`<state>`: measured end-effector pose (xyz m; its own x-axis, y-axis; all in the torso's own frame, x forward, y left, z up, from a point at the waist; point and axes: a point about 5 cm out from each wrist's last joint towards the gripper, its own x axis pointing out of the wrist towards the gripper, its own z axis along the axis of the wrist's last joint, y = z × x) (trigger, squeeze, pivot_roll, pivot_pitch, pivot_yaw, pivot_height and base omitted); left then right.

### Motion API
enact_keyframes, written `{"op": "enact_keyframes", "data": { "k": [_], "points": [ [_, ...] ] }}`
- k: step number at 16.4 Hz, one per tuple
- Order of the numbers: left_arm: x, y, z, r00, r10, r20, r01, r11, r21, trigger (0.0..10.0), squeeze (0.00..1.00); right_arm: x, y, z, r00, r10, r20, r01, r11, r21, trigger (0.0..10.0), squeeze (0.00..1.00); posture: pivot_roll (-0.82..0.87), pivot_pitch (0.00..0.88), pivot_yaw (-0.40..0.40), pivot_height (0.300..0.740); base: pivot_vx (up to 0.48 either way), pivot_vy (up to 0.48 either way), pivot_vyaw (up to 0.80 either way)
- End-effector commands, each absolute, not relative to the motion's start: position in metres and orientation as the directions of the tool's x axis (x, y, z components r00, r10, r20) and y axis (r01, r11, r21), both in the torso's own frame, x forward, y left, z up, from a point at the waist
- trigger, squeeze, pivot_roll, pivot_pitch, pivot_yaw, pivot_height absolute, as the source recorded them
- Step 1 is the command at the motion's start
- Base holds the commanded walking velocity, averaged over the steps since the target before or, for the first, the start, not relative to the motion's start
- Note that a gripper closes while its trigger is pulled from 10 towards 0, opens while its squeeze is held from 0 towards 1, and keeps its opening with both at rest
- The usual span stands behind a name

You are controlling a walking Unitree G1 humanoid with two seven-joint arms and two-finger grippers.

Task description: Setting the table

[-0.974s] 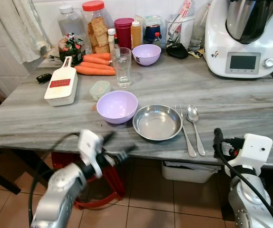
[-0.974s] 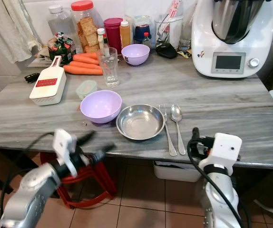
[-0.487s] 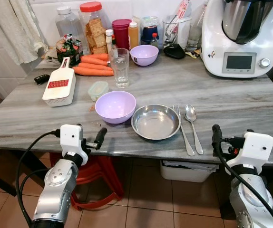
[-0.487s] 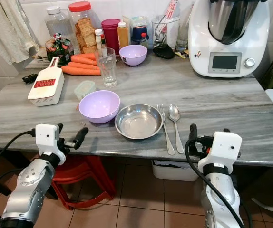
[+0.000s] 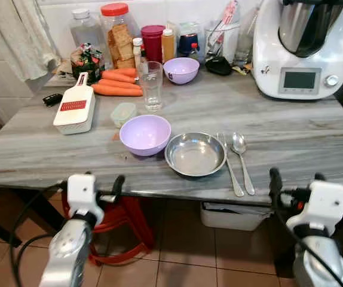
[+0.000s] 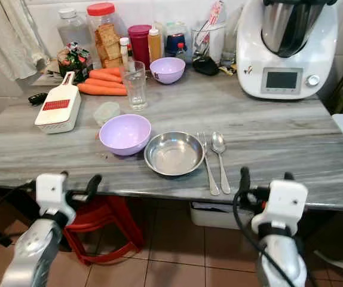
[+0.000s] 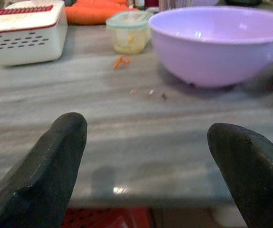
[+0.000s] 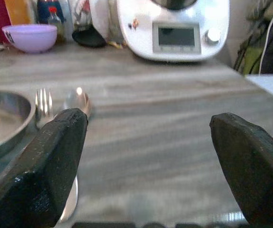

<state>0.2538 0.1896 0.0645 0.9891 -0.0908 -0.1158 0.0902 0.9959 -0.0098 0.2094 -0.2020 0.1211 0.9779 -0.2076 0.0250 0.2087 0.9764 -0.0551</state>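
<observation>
On the grey marble table a lilac bowl sits beside a steel dish. A fork and a spoon lie to the right of the dish. A clear glass and a second lilac bowl stand farther back. My left gripper hangs open and empty just in front of the table's front edge, facing the lilac bowl. My right gripper is open and empty at the front edge, right of the spoon.
A white grater, carrots, a small lidded tub and jars crowd the back left. A white kitchen machine stands at the back right. Under the table are a red stool and a white bin.
My left gripper has swung from pointing right to facing the table, then sunk lower at the front edge. The right gripper has moved a little.
</observation>
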Motion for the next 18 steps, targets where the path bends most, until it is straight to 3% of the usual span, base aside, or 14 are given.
{"op": "enact_keyframes", "data": {
  "k": [1,5,8,15,18],
  "points": [
    [0.252,0.197,0.068,0.991,-0.082,-0.101,0.084,0.996,0.019,10.0,0.00,0.207,-0.196,0.123,0.982,-0.187,0.027,0.189,0.980,-0.057,10.0,0.00,-0.05,0.000,0.066,0.740,0.000,0.000,0.00],
    [0.248,0.205,0.076,0.996,-0.042,-0.078,0.044,0.999,0.024,10.0,0.00,0.196,-0.200,0.129,0.980,-0.180,0.083,0.190,0.974,-0.125,10.0,0.00,-0.05,0.000,0.066,0.740,0.000,0.000,0.00],
    [0.254,0.197,0.081,0.997,-0.043,-0.057,0.046,0.998,0.049,10.0,0.00,0.191,-0.201,0.121,0.989,-0.145,-0.003,0.144,0.987,-0.066,10.0,0.00,-0.05,0.000,0.071,0.740,0.000,0.000,0.00],
    [0.267,0.189,0.086,0.994,-0.087,-0.060,0.091,0.993,0.069,10.0,0.00,0.200,-0.200,0.118,0.967,-0.256,-0.012,0.254,0.962,-0.098,10.0,0.00,-0.05,0.000,0.083,0.740,0.000,0.000,0.00],
    [0.270,0.189,0.086,0.995,-0.081,-0.065,0.085,0.994,0.072,10.0,0.00,0.199,-0.203,0.120,0.981,-0.194,-0.013,0.192,0.978,-0.077,10.0,0.00,-0.05,0.000,0.086,0.740,0.000,0.000,0.00]
  ]
}}
